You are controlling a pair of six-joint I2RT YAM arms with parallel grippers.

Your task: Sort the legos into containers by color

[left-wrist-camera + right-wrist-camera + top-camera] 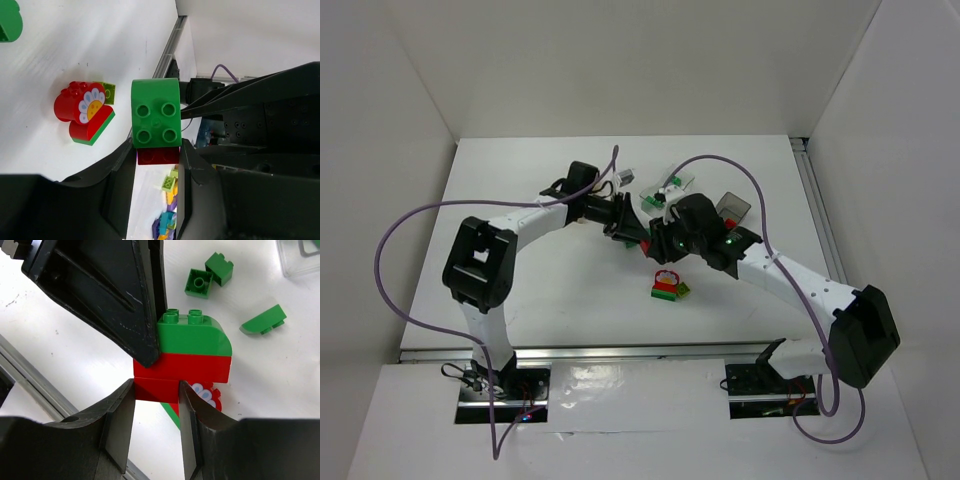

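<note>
**A:** Where's the stack [192, 352]?

**B:** Off the table [60, 340], mid-workspace, pinched between both arms. It's a rounded green brick [156, 112] pressed onto red ones.

**A:** Who holds what?

**B:** The right gripper [156, 389] is clamped on the stack's red base, jaws flat against its sides. The left gripper [156, 152] is closed on it from the opposite side, jaws about where green meets red. I can't tell exactly which brick it bites.

**A:** How will it handle?

**B:** It should be light, rigid, hard plastic. It won't crush, but I'd expect the glossy faces to be slippery and the studs to lock tight. Grip the flat side walls, not the curved green shoulder. Separate the bricks by tilting rather than pulling straight.

**A:** Risk?

**B:** A brick could pop free and skitter off.

**A:** And around it?

**B:** Loose green bricks [199, 283] lie beyond it, near a tub [295, 262]. A red flower cluster [85, 112] sits on the table, nearer the arm bases.
</note>
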